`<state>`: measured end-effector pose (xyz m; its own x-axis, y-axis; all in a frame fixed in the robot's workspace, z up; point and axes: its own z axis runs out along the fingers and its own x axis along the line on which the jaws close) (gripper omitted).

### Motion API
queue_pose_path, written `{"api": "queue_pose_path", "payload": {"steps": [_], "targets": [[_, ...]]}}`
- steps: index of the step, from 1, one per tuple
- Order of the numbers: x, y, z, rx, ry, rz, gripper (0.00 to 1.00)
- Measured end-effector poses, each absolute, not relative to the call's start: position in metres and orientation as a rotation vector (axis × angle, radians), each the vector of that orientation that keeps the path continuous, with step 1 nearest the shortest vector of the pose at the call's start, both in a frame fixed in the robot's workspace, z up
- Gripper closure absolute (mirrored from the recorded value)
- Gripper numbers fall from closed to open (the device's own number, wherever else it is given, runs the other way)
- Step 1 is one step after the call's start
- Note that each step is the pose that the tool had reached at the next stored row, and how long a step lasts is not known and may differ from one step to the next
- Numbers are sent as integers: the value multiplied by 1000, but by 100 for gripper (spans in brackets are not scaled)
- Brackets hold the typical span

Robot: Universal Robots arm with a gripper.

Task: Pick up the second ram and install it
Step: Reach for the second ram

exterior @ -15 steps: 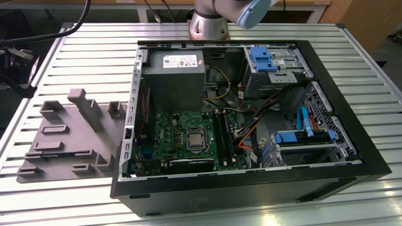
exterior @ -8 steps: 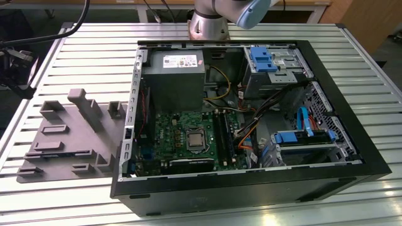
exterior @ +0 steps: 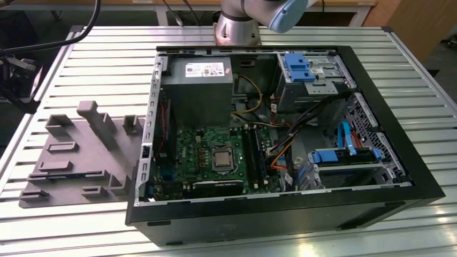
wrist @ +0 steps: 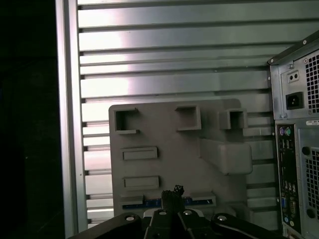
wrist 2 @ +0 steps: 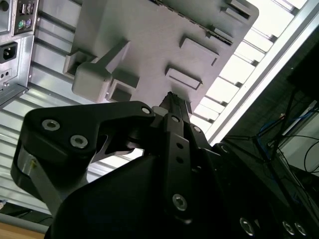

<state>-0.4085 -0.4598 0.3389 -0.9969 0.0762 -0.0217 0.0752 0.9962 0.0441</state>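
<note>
We have the gripper point(wrist: 173, 192) hovering over the grey holder tray point(wrist: 164, 129), fingers pinched together, nothing between them. The second ram point(wrist: 200, 201) sits in a tray slot, blue edge up, in line with the tips. A clean pick needs the jaws square across the stick, centred mid-length, clear of the slot walls.

Looks like a robotics lab or test workshop to me. An opened desktop tower point(exterior: 286, 219) lies on its side on a slatted aluminium table point(exterior: 85, 48), with a grey fixture plate point(exterior: 78, 155) beside it. The robot arm's base point(exterior: 237, 29) stands at the table's far edge. Dark cabled equipment point(exterior: 16, 69) sits off the exterior view's left.
</note>
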Motion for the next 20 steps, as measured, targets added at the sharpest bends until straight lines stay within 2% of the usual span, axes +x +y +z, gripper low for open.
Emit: {"api": "queue_pose_path", "payload": {"steps": [20], "targets": [[-412,-461,336,118,3115,67,89]]}}
